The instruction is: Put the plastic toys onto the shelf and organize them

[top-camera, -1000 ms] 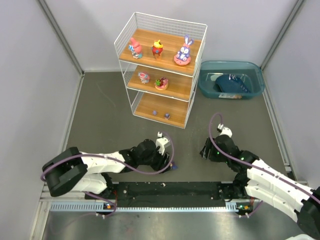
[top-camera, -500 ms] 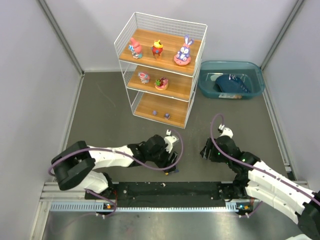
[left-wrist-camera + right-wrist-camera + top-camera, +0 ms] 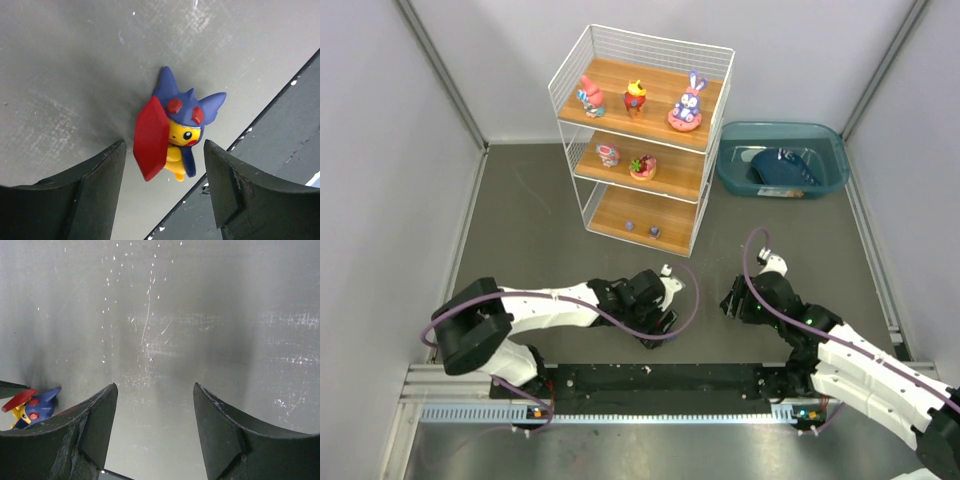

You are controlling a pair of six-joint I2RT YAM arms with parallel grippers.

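Jaws on the left arm (image 3: 550, 308) stand open, one to each side of the loose toy (image 3: 175, 137), and touch it on neither side as far as the wrist view shows. It lies on the desk (image 3: 70, 60) close to the near edge, well apart from the shelf (image 3: 612, 72). Its long axis runs from its feet, near the jaws, to its pointed hood, away from them and tilted a little to the right. The right jaws are open too and empty, with the toy off to their left, so the left arm is nearer. The toy is a yellow figure in a blue eared hood with red patches, holding a flat red disc.
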